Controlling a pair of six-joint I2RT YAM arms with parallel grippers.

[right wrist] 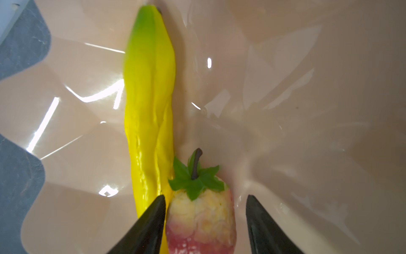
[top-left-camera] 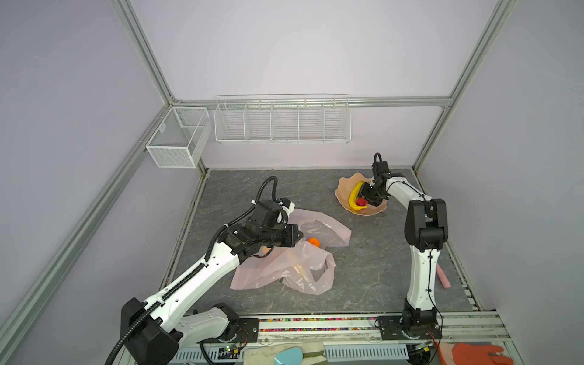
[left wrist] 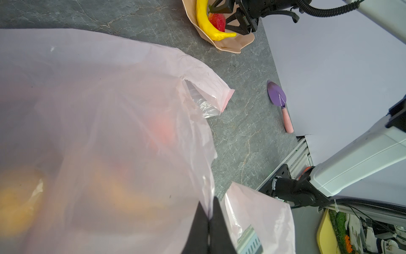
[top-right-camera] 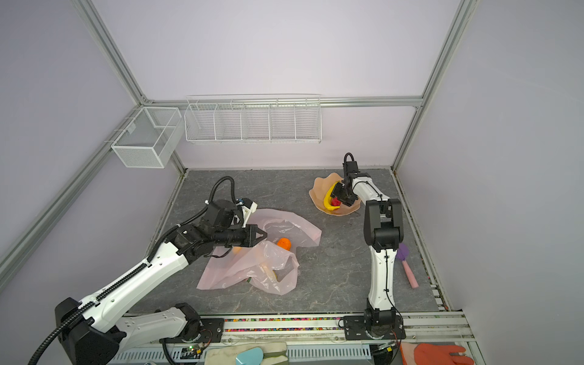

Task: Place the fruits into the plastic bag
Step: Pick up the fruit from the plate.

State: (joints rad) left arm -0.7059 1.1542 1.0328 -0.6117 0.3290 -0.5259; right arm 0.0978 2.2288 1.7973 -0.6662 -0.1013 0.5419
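Note:
The pale pink plastic bag [top-left-camera: 284,268] [top-right-camera: 246,268] [left wrist: 109,88] lies crumpled at mid-table. My left gripper [top-left-camera: 300,235] [top-right-camera: 264,235] [left wrist: 209,211] is shut on a fold of its edge and holds that fold lifted. An orange tangerine [top-left-camera: 313,242] [top-right-camera: 283,243] sits at the bag's mouth. Blurred yellow and red fruits show through the film. A yellow banana [top-left-camera: 354,197] [left wrist: 204,22] [right wrist: 149,99] and a red strawberry [top-left-camera: 361,201] [left wrist: 218,21] [right wrist: 202,220] lie in the peach bowl [top-left-camera: 343,189] [right wrist: 307,88]. My right gripper [top-left-camera: 363,199] [right wrist: 205,195] is open, its fingers on either side of the strawberry.
A purple trowel with a pink handle [top-right-camera: 406,262] [left wrist: 279,99] lies by the right wall, behind my right arm. White wire baskets [top-left-camera: 281,120] hang on the back wall. An orange glove [top-left-camera: 474,354] rests past the front rail.

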